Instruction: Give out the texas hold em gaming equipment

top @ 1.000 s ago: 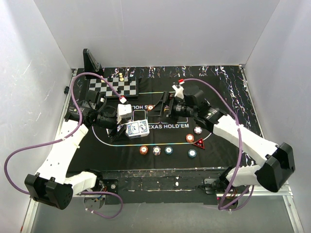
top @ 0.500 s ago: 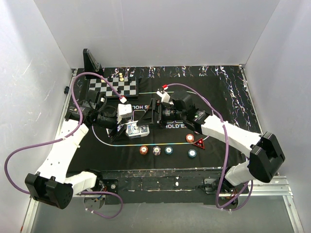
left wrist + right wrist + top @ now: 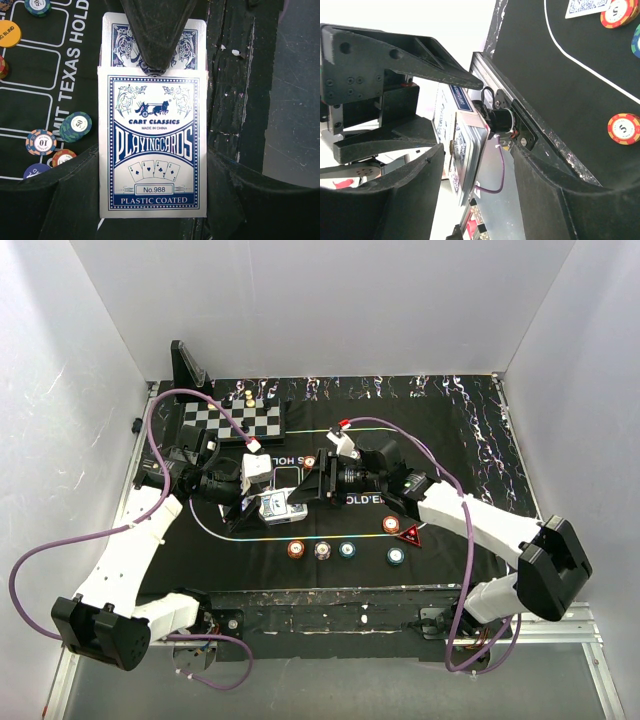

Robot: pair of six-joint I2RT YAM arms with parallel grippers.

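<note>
Card box clamped in left gripper, right gripper fingers apart astride protruding playing cards.

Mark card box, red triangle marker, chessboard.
card box (image 3: pixel 152 150): left wrist view, centre of printed front face
red triangular marker (image 3: pixel 411 535): top external view, its middle
chessboard (image 3: pixel 266 423): top external view, bare checkered squares

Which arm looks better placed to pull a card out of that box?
Right. The right tool sits open around the cards poking from the card box, which the left tool clamps, so left is occupied.
</note>
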